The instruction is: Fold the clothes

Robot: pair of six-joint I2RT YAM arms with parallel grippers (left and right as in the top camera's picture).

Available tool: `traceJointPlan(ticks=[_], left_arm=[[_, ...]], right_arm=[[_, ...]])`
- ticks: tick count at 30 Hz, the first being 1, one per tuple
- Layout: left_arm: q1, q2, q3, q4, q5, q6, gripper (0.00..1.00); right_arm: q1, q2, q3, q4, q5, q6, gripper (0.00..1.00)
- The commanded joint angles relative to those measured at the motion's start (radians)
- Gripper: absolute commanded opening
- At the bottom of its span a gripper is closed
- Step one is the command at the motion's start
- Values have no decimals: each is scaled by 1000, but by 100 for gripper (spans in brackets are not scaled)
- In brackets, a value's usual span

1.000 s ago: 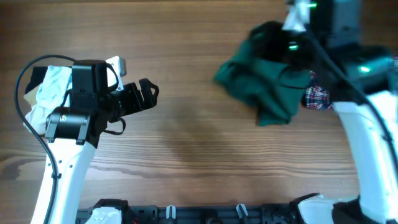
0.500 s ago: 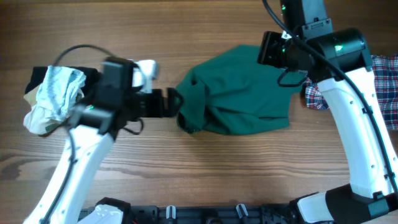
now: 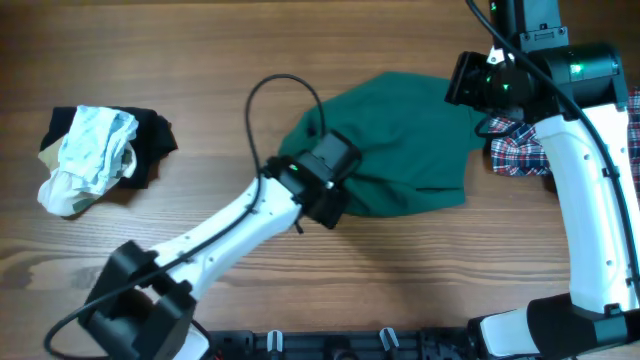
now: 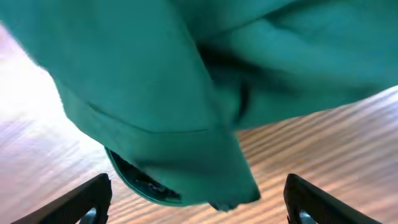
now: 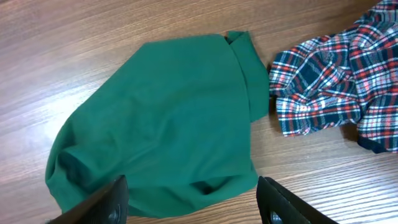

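Moved: left gripper [image 4: 199, 202] has come over the left fold of the green shirt [image 3: 400, 150].
Left jaws: wide apart.
Right gripper [image 5: 196, 202]: jaws wide, above the green shirt.
Green shirt: crumpled mid table [image 3: 200, 60], touching plaid shirt [image 3: 515, 155].

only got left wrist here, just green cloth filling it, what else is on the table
Observer: A plaid shirt lies right beside the green shirt, on its right.
Operator: anything on the left side
Observer: Yes, a pile of pale and black clothes sits at the far left, apart from the green shirt.
Operator: whats the right gripper doing
Observer: The right gripper is open above the green shirt, with nothing between its fingers.
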Motion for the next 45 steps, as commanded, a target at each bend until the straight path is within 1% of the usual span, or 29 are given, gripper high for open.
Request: traceJointPlan(ticks=[1,3,5,6,7,8,9,10,11,13,14,16,17,20,22,23,24,26,28,30,31,33,35,37,38,43,45], left_arm=[[-71,60,10,27,-244,19,89],[-83,85,10,37,-284,19,88],[-85,122,10,41,-349,12,83],[-85,137,10,45,-378,12,79],[-85,152,10,55,-407,12,71],[-85,158,10,61,-421,10,59],[-85,159,11,63,-447,-14,47],[-85,154,13,56,-486,-47,32],[-85,143,20,35,-523,-78,24],[-85,113,58,-36,-547,-126,14],[-83,85,100,-105,-547,-169,11],[-62,10,211,-243,-547,-245,11],[-44,-26,256,-281,-547,-253,11],[47,-137,344,-320,-536,-274,15],[142,-201,351,-309,-470,-272,16],[203,-223,351,-314,-388,-259,16],[242,-231,351,-324,-338,-241,16],[312,-231,351,-365,-312,-243,14],[366,-229,351,-389,-286,-242,15],[379,-229,351,-393,-273,-242,15],[378,-229,351,-392,-272,-242,17],[376,-229,351,-392,-272,-242,19],[376,-229,351,-392,-272,-243,22],[376,-229,351,-391,-271,-243,22],[376,-229,351,-392,-268,-243,23],[376,-229,351,-391,-245,-243,24],[376,-229,351,-391,-245,-243,25]], right_arm=[[0,2,15,3,3,-19,66],[0,2,15,2,2,-19,66],[0,2,15,1,2,-19,66],[0,2,15,1,2,-19,66],[0,2,15,2,2,-19,67],[0,2,15,1,2,-19,67],[0,2,15,0,2,-19,67],[0,2,15,-2,2,-19,68],[0,2,15,-3,2,-24,68],[0,2,16,-2,2,-43,68],[0,2,15,-3,2,-44,68],[0,2,15,-3,2,-56,69],[0,3,15,-2,-14,-90,69],[0,17,6,-8,-135,-214,71],[0,32,-28,-13,-157,-227,71],[0,42,-56,-10,-156,-226,71],[0,52,-82,-1,-161,-224,71],[0,71,-148,32,-200,-225,71],[0,100,-265,113,-284,-228,71],[0,130,-372,217,-354,-249,72],[0,143,-416,272,-398,-288,74],[0,168,-483,363,-429,-305,75],[1,195,-531,454,-443,-311,75],[6,217,-558,521,-549,-397,75],[11,227,-565,548,-589,-414,75],[63,322,-569,644,-580,-399,75],[84,388,-569,701,-534,-370,72]])
